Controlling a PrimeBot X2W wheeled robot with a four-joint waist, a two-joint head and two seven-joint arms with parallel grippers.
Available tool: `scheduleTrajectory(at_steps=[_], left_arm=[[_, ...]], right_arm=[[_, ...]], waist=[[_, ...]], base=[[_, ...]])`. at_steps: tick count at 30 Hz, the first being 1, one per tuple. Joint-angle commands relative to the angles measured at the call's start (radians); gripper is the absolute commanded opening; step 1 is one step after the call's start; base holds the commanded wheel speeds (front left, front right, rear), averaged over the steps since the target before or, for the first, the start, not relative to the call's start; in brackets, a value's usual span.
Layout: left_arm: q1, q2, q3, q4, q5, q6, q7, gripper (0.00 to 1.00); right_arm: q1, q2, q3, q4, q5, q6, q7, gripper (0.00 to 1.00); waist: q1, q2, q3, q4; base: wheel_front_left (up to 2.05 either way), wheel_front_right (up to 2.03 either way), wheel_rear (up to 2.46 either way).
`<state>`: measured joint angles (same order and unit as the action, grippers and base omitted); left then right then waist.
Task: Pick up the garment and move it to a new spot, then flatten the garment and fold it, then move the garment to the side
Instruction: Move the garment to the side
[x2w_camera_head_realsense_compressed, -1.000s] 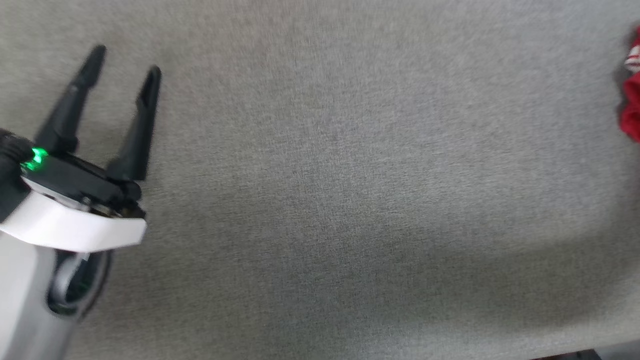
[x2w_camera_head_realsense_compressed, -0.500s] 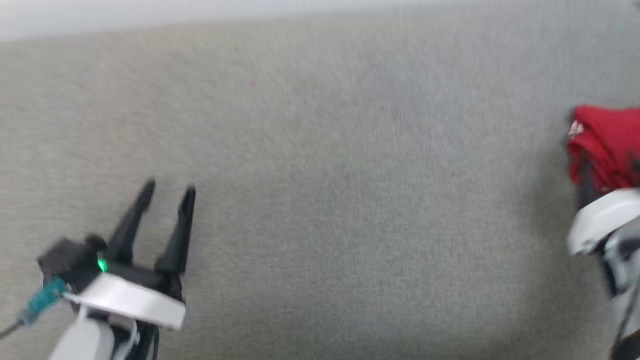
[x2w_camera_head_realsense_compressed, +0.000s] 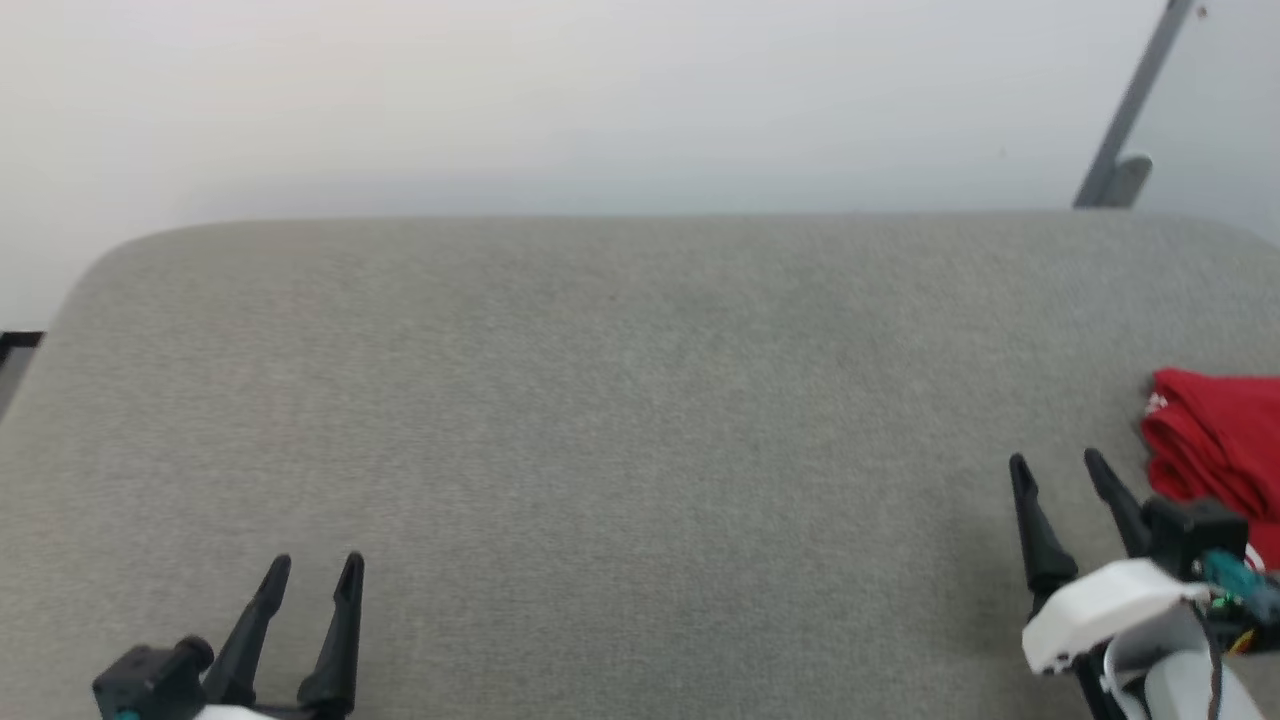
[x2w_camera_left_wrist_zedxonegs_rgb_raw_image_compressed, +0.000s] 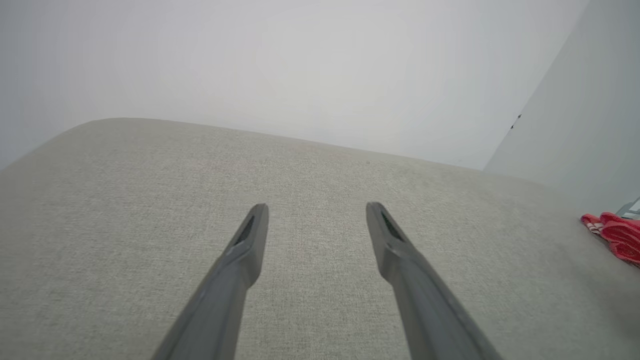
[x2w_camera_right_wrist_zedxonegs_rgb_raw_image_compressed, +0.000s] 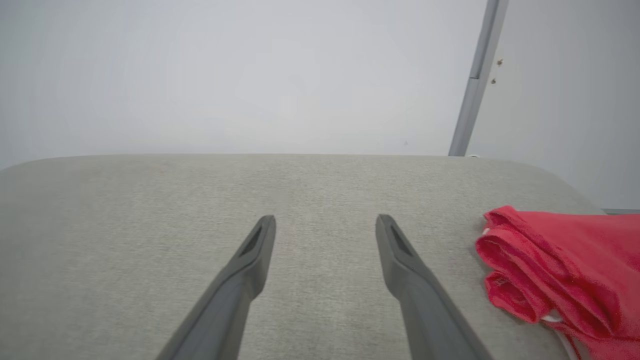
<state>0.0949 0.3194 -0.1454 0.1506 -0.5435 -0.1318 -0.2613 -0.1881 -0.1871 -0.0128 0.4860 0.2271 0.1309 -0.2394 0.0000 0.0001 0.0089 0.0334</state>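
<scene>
The left gripper (x2w_camera_head_realsense_compressed: 315, 565) holds its two dark fingers spread apart with nothing between them, low over the near left part of the bench (x2w_camera_head_realsense_compressed: 620, 400). The right gripper (x2w_camera_head_realsense_compressed: 1055, 462) is likewise spread and empty, over the near right part, its fingertips just beside the garment (x2w_camera_head_realsense_compressed: 1215, 440) and not touching it. The garment lies bunched in red folds at the bench's right edge, a bit of white trim showing at its near side in the right wrist view.

Against half a second ago, the head camera has tilted up. The pale wall (x2w_camera_head_realsense_compressed: 600, 100) was then a thin strip at the top, and now the bench's rounded far edge and a grey pole (x2w_camera_head_realsense_compressed: 1140, 90) are in sight. The right arm's fingers were blurred against the garment then; now they show clearly. Both grippers are as wide as before.
</scene>
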Motion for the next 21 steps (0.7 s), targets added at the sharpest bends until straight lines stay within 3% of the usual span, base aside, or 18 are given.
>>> scheduleTrajectory(at_steps=[1,11,21], left_arm=[[0.02,-0.004,0.008,-0.005,0.011,0.002,-0.005,1.0],[0.088,-0.021,0.038,-0.042,0.026,0.002,-0.005,1.0],[0.138,-0.032,0.041,-0.082,0.044,0.002,-0.005,1.0]], right_arm=[[0.029,0.009,-0.004,-0.021,0.013,0.0,-0.009,1.0],[0.17,0.039,-0.013,-0.175,0.021,0.0,-0.007,1.0],[0.32,0.083,-0.086,-0.366,0.015,0.0,0.043,1.0]], waist=[[0.0,-0.0001,-0.031,0.028],[0.0,-0.0001,-0.07,0.038],[0.0,-0.0001,-0.089,0.052]], base=[[0.0,0.0,0.0],[0.0,0.0,0.0],[0.0,0.0,0.0]])
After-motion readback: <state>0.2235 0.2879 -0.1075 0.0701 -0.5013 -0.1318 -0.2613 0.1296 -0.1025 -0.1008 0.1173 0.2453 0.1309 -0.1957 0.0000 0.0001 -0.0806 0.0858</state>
